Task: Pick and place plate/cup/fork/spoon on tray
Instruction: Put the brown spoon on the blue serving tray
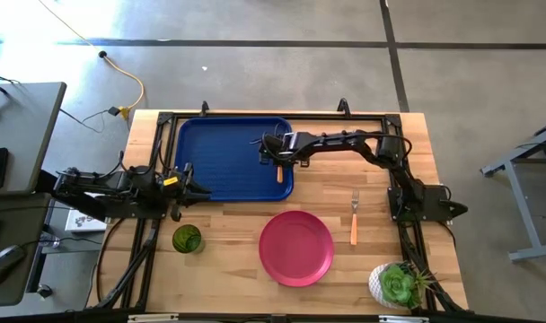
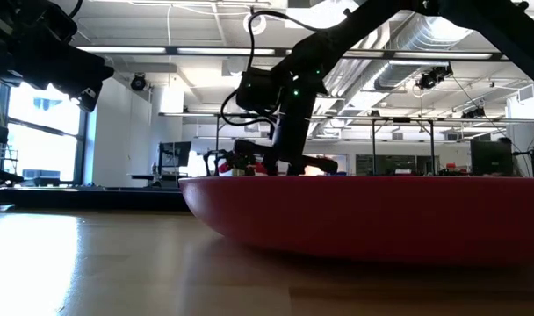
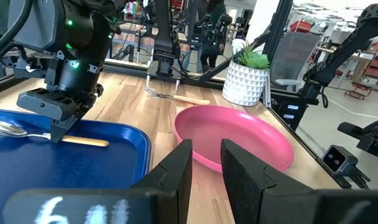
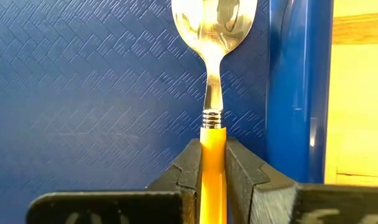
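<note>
The spoon [image 4: 214, 74], silver bowl and orange handle, is over the right part of the dark blue tray [image 1: 228, 157]. My right gripper [image 1: 278, 161] is shut on it; both also show in the left wrist view [image 3: 55, 127]. The pink-red plate [image 1: 296, 248] lies flat on the table near its front edge. The fork [image 1: 354, 218] lies to the right of the plate. The dark green cup [image 1: 187, 239] stands upright to the left of the plate. My left gripper [image 3: 206, 165] is open and empty above the table, at the tray's near left corner. My right gripper pinches the spoon's orange handle [image 4: 212, 146] between its two fingers, at the end next to the metal neck. The fingers come from above, pointing down, across the handle. The spoon lies level, its bowl [image 3: 9, 129] and handle [image 3: 83, 142] at or just above the tray's floor.
A green succulent in a white pot [image 1: 397, 284] stands at the near right corner. The arms' black frame rails [image 1: 403, 179] run along the table's sides. Bare wood lies between the tray and the plate.
</note>
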